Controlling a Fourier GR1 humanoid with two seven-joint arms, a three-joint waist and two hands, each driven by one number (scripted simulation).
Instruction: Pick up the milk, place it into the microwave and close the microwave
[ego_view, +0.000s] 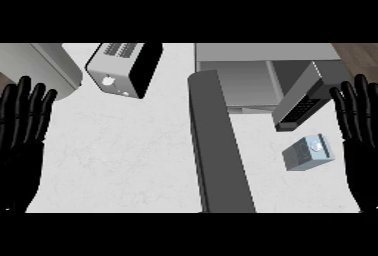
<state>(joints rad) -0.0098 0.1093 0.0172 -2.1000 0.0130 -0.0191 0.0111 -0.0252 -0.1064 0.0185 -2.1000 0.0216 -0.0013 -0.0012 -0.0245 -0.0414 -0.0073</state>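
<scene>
- At the far left edge, the left robot hand (22, 117) rests with fingers straight and pointing up, spread a little, holding nothing; its dark forearm runs down to the lower edge.
- Behind it, in the upper left corner, a grey rounded block (52, 65) stands on the table, cut off by the frame; I cannot tell what it is.
- Just right of that block sits a toaster (124, 67), dark-sided with a pale face and slots on top, tilted in this view.
- Across the middle spreads the table (118, 155), white with faint marbling, bare between the toaster and the lower edge.
- Right of centre, the microwave door (218, 145) stands swung open, a long dark grey slab reaching from the oven toward the lower edge and splitting the table into a wide left part and a narrower right part.
- Behind the door is the microwave (258, 75), its grey cavity open; a dark control panel with buttons slants down on its right side.
- Near that panel, right of the door, the milk (307, 154) lies on the table, a small grey-blue carton with a round cap, outside the oven.
- Brown floor shows in the upper right corner.
- At the far right edge, the right robot hand (358, 112) is likewise straight-fingered and upright, holding nothing, apart from the milk.
</scene>
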